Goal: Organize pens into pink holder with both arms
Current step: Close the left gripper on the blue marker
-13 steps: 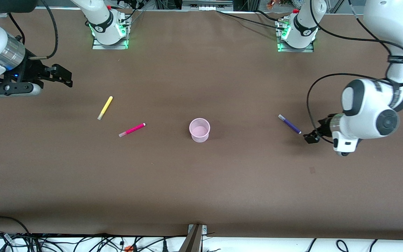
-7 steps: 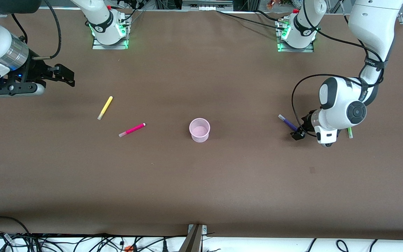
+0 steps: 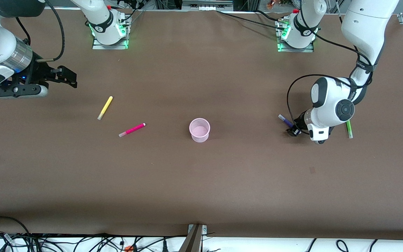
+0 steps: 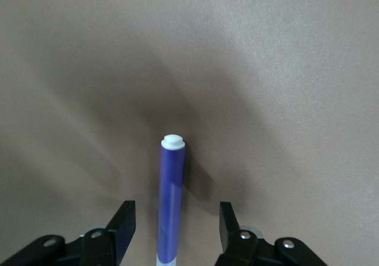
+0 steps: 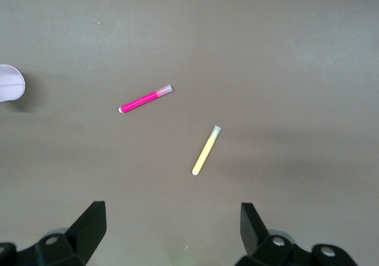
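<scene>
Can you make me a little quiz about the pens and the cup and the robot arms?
1. True or false: the pink cup already has a pen in it.
2. Which pen lies between the jaws of the left gripper? A) yellow pen B) purple pen C) green pen
3. Fill in: the right gripper hangs over the table with its jaws ____.

Key: 1. False, the cup is empty. 2. B; the jaws stand apart on either side of it. 3. Open.

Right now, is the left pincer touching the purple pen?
Apart. The left wrist view shows the purple pen lying between the left pincer's fingers, with bare table on both sides.
</scene>
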You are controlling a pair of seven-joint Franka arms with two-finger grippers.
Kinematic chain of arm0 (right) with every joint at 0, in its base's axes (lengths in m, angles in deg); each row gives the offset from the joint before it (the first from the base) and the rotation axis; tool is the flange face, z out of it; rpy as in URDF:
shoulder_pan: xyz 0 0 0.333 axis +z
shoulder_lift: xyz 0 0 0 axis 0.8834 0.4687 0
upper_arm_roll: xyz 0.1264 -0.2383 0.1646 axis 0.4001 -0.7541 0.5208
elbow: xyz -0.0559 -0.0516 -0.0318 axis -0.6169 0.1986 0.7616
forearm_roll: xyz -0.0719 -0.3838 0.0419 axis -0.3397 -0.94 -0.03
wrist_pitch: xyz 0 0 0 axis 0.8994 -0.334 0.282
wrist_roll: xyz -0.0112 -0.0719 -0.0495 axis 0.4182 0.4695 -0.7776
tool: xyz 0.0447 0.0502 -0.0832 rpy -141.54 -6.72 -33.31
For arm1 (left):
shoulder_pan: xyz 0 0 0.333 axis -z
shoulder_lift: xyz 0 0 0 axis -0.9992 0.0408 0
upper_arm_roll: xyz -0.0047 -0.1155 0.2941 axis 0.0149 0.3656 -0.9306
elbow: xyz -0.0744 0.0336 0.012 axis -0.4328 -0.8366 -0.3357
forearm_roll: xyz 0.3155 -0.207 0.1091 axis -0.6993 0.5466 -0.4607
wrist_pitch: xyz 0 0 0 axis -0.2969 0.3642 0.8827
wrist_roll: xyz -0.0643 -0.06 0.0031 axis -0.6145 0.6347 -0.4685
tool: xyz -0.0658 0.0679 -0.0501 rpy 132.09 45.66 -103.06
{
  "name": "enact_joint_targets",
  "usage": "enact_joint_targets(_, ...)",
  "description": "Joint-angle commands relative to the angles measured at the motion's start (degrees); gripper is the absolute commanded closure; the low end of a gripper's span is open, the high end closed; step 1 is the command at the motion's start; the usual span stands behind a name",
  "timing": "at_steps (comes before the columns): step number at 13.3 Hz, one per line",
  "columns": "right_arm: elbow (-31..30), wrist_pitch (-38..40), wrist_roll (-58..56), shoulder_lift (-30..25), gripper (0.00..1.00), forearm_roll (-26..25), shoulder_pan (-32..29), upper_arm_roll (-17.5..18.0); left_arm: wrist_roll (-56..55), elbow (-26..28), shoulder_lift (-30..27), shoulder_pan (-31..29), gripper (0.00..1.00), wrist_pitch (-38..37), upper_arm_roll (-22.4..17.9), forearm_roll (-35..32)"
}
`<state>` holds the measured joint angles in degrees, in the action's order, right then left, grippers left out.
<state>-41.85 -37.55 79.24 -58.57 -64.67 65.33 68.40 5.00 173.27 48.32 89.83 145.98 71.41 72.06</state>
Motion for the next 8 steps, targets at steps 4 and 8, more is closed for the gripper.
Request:
enact_joint_targets(4,-1.5,-0.9,1.5,-1.4,0.0,0.6,0.2,0.3,0.5,-0.2,0.7,0.7,0.95,0.6,0.0,1.5)
enact_joint_targets(8,-1.5,-0.9,1.5,-1.4,0.0,0.6,0.3,0.4,-0.1,-2.5,-1.6,0.6,1.0,-0.4,0.0,1.5)
